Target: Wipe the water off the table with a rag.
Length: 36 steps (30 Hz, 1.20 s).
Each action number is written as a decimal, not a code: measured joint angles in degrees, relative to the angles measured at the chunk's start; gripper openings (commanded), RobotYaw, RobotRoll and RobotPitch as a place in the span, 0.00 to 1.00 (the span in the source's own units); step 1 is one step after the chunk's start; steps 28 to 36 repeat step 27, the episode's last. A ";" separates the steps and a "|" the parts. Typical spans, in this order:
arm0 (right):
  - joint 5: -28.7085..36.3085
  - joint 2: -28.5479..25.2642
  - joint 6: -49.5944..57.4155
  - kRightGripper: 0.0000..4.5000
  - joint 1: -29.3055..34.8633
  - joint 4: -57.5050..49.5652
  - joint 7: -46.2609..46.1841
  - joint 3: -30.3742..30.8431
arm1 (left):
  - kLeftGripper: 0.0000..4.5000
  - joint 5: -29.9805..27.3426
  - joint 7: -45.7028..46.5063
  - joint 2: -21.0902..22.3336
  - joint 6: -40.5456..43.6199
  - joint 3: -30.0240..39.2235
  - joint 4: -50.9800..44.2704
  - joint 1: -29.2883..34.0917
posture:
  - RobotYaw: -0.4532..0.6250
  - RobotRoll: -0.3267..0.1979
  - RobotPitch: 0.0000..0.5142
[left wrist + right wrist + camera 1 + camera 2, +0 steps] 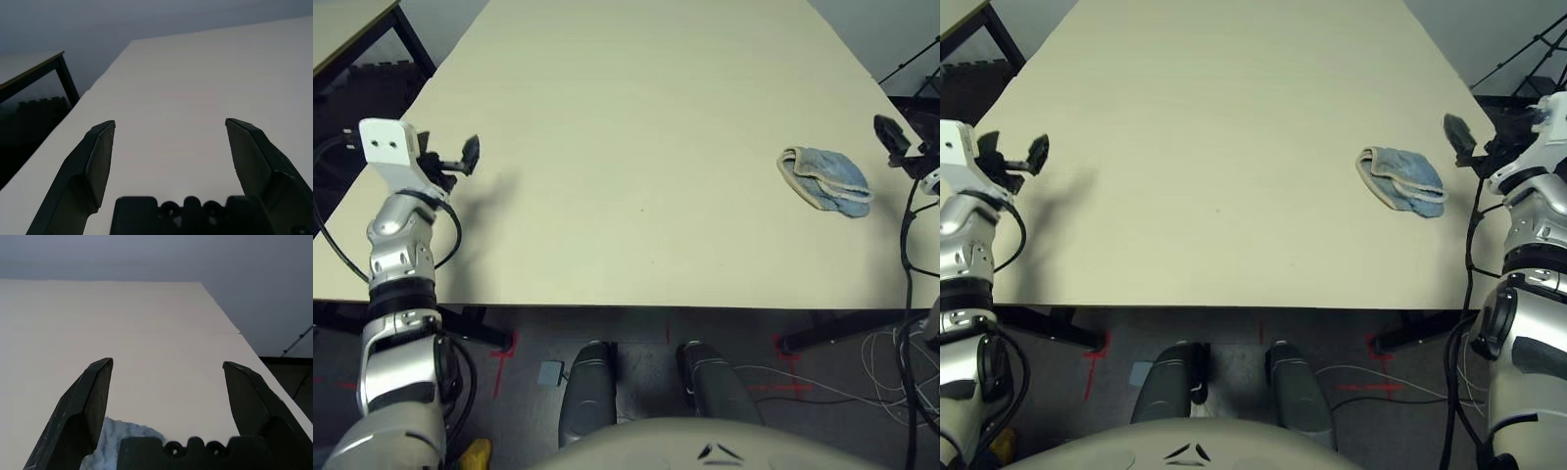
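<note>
The rag was seen crumpled on the table; both the left gripper and right gripper were spread wide, empty.

The rag is largely hidden behind the right gripper's fingers in the right wrist view.

Wide cream table open across centre and far end toward 12 o'clock; free passage there. Only obstacle on top: crumpled rag at 2 o'clock, near right edge. Right tool fingers spread wide, just beside rag at 3 o'clock side, apart from it. Left tool fingers spread wide, over left edge at 9 o'clock, bare surface ahead. Second table with black frame at 10 o'clock, gap between tables. Cables on floor at 4 o'clock.
</note>
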 measured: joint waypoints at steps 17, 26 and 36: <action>0.25 0.36 -0.99 0.99 -0.24 2.26 -0.62 -1.03 | 1.00 0.41 0.84 0.20 -3.08 -0.04 2.86 -0.78 | 0.40 0.62 0.21; 0.00 0.00 -0.98 0.99 -0.68 2.27 -0.28 -0.97 | 1.00 0.47 0.89 -0.02 -4.73 -0.12 4.37 -1.08 | 0.37 0.62 0.22; -0.01 -0.09 -0.98 0.99 -0.68 2.27 -0.24 -0.98 | 1.00 0.47 0.91 -0.22 -4.79 -0.16 4.68 -1.15 | 0.37 0.62 0.22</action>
